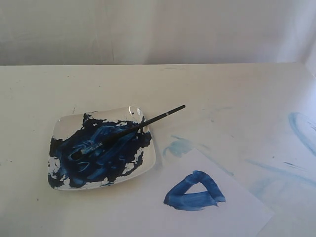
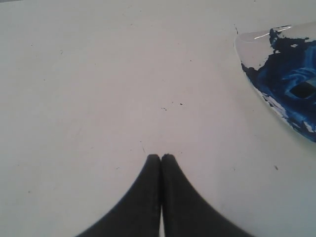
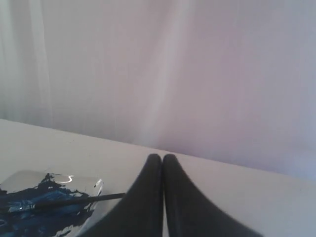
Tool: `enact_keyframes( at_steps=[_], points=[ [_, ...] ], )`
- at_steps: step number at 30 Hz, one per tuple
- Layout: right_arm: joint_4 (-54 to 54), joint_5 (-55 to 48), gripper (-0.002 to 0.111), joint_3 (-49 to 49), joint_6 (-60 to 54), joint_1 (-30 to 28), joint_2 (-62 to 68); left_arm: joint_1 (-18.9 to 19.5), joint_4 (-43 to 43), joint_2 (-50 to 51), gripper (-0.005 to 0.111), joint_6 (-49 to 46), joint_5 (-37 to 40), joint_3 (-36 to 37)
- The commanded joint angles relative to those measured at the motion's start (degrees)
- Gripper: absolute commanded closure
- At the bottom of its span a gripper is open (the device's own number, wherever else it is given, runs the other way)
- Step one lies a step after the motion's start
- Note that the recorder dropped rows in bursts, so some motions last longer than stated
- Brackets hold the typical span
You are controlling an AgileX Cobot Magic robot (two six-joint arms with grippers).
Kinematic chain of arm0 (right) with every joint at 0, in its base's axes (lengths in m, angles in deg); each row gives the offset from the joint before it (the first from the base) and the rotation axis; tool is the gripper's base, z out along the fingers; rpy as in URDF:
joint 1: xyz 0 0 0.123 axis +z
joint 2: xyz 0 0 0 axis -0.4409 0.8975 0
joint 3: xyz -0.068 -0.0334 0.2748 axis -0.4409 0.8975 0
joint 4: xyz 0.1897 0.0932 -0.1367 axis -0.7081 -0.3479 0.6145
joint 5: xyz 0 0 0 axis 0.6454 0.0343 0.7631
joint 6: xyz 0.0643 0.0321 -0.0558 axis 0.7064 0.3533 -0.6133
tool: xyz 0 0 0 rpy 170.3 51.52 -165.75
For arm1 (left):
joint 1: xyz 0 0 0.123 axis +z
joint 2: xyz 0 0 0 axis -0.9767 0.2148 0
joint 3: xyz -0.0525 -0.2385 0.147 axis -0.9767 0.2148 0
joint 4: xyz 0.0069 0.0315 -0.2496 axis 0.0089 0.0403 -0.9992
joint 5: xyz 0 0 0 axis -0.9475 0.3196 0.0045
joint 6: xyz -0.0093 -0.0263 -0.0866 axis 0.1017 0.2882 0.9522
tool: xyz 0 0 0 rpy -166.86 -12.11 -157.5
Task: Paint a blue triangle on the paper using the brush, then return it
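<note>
The blue triangle (image 1: pixel 194 192) is painted thick and dark on the white paper (image 1: pixel 232 217) at the front right of the table. The brush (image 1: pixel 129 129) lies across the square white dish (image 1: pixel 144 168), bristles down in the dark blue paint, black handle sticking out over the dish's far right corner. In the right wrist view the brush (image 3: pixel 74 200) rests on the dish (image 3: pixel 94 190), apart from my right gripper (image 3: pixel 162 157), which is shut and holds nothing. My left gripper (image 2: pixel 160 157) is shut and empty above bare tabletop, with the dish (image 2: pixel 252 49) off to one side. Neither gripper shows in the exterior view.
Pale-blue smears (image 1: pixel 178 146) mark the tabletop beyond the paper, and longer streaks (image 1: pixel 301 131) run toward the right edge. A white curtain (image 1: pixel 158 29) hangs behind the table's far edge.
</note>
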Motion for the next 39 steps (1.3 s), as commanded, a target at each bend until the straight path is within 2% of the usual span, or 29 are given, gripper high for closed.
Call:
enact_keyframes(
  at_steps=[1, 4, 7, 15, 18, 24, 39],
  points=[
    [0.2, 0.0, 0.108, 3.6, 1.0, -0.3, -0.3, -0.4, 0.2, -0.2, 0.107, 0.0, 0.3, 0.2],
    [2.0, 0.0, 0.108, 6.6, 3.0, -0.3, -0.3, -0.4, 0.2, -0.2, 0.107, 0.0, 0.3, 0.2],
    [8.2, 0.3, 0.108, 9.6, 7.7, -0.3, -0.3, -0.4, 0.2, -0.2, 0.107, 0.0, 0.3, 0.2],
    [36.0, 3.0, 0.108, 12.2, 41.3, -0.3, -0.3, -0.4, 0.2, -0.2, 0.107, 0.0, 0.3, 0.2],
    [43.8, 3.0, 0.108, 12.2, 48.7, -0.3, -0.3, -0.4, 0.2, -0.2, 0.107, 0.0, 0.3, 0.2],
    [51.6, 2.9, 0.108, 12.2, 49.4, -0.3, -0.3, -0.4, 0.2, -0.2, 0.107, 0.0, 0.3, 0.2],
    [60.9, 0.4, 0.108, 12.2, 54.9, -0.3, -0.3, -0.4, 0.2, -0.2, 0.107, 0.0, 0.3, 0.2]
  ],
)
